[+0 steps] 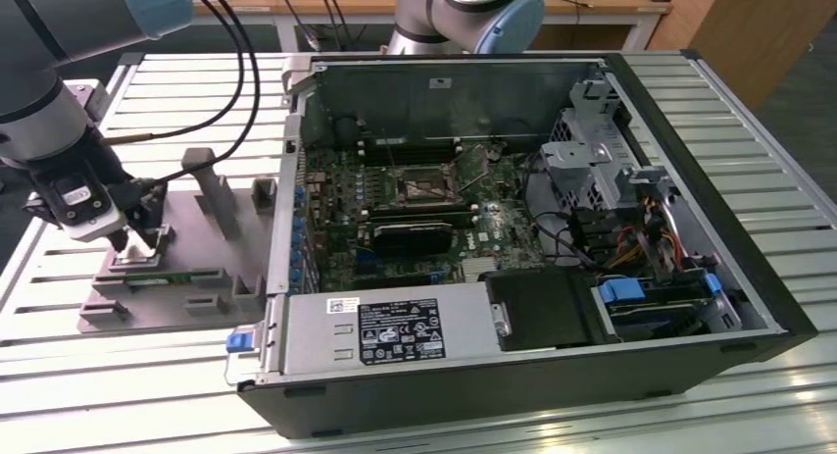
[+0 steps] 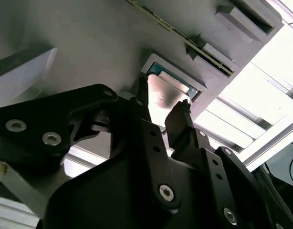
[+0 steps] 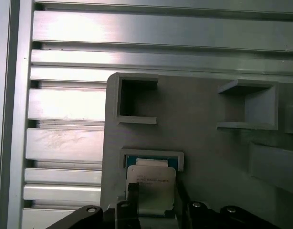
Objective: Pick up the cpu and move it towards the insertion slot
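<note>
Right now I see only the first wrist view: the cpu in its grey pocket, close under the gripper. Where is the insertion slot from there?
Observer: In the exterior view the insertion slot sits on the motherboard inside the open computer case, off to the exterior view's right of the gripper.
Operator: Is anything standing between the two?
Observer: Yes. The case's upright metal wall stands between the grey fixture and the board.
Operator: What is close to the slot?
Observer: A black heatsink block lies on the board, just below the slot in the exterior view.
</note>
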Motion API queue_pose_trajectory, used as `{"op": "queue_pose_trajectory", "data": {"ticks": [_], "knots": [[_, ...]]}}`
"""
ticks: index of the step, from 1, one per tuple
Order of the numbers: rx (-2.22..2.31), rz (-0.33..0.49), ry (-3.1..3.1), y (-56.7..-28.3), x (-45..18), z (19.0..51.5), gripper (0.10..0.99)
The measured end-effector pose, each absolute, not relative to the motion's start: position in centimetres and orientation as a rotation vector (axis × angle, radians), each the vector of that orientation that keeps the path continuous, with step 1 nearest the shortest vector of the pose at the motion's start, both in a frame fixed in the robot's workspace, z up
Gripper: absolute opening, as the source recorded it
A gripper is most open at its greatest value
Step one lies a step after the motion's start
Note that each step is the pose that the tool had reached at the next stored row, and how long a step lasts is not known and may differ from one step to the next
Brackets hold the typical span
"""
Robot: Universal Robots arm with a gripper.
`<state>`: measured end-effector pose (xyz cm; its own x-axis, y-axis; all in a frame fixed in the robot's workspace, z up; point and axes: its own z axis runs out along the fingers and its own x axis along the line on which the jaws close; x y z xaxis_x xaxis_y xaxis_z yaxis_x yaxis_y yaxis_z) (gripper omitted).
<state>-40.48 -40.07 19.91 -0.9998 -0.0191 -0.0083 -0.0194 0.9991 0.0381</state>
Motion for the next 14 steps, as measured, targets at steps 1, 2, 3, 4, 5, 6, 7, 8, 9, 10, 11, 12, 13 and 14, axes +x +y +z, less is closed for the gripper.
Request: {"op": "queue_pose_trajectory", "data": {"ticks": [1, 2, 3, 4, 5, 6, 7, 8, 9, 10, 11, 12, 13, 14], "knots": [[-0.03, 0.06, 3.133, -40.07, -40.49, 19.91, 0.408], [-0.03, 0.06, 3.133, -40.07, -40.49, 19.91, 0.467], [-0.03, 0.06, 3.133, -40.07, -40.49, 19.91, 0.525], [-0.03, 0.06, 3.133, -40.07, -40.49, 19.91, 0.525], [-0.03, 0.06, 3.133, -40.07, -40.49, 19.91, 0.525], [-0.03, 0.06, 3.133, -40.07, -40.49, 19.91, 0.588], [-0.03, 0.06, 3.133, -40.07, -40.49, 19.91, 0.588], [-0.03, 0.06, 3.133, -40.07, -40.49, 19.9, 0.588], [-0.03, 0.061, 3.133, -40.07, -40.51, 19.86, 0.588], [-0.029, 0.06, 3.133, -40.05, -40.54, 19.84, 0.588], [-0.029, 0.06, 3.133, -40.05, -40.56, 19.81, 0.588], [-0.028, 0.06, 3.133, -40.04, -40.58, 19.76, 0.588], [-0.027, 0.06, 3.133, -40.03, -40.61, 19.7, 0.588], [-0.026, 0.06, 3.133, -40.02, -40.63, 19.63, 0.588]]}}
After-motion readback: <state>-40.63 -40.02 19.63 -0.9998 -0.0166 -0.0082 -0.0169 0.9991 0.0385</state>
